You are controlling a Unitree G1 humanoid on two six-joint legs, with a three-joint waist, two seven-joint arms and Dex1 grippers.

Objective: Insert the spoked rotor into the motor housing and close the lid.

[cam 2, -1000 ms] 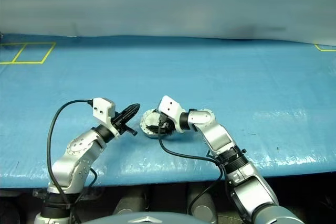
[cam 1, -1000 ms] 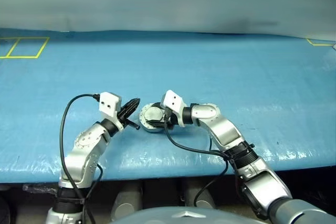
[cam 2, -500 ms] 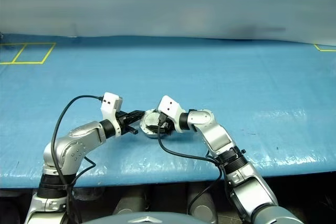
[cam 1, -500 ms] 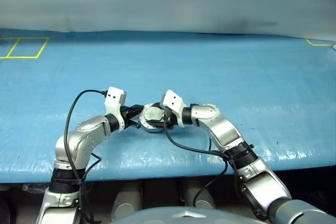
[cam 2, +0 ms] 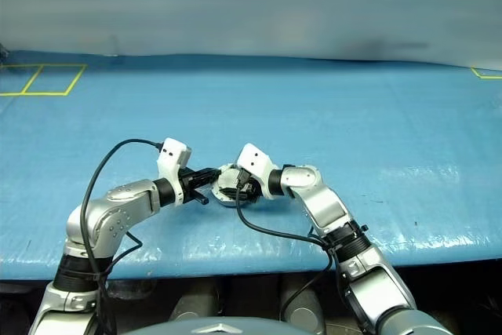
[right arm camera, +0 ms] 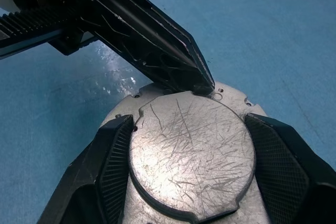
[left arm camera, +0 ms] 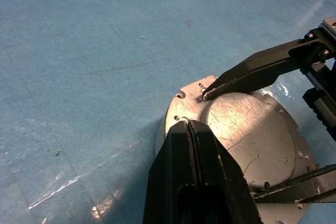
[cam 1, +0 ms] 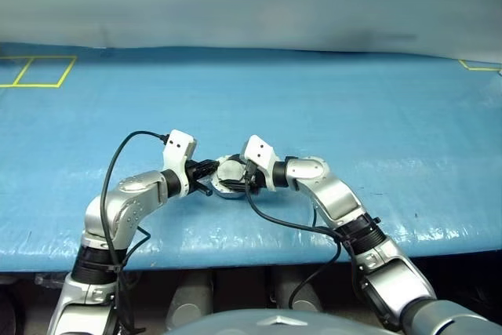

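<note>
Right wrist view shows the lid down flat on the housing on the blue surface. Right fingers grasp the sides of the lid's raised round centre; the clenched left fingers touch the lid's edge. Closing looks nearly done; next the right gripper probably lets go.

Both arms silver-grey metal shells with rounded joint housings, black ring bands at the joints, small screws on the shells. White boxy camera block with two dark dots on each wrist. Black cable loops from each block back down the arm. left gripper has black tapered fingers with ribbed toothed rails behind; right gripper has broad black fingers, mesh-textured pads, screw heads at base
</note>
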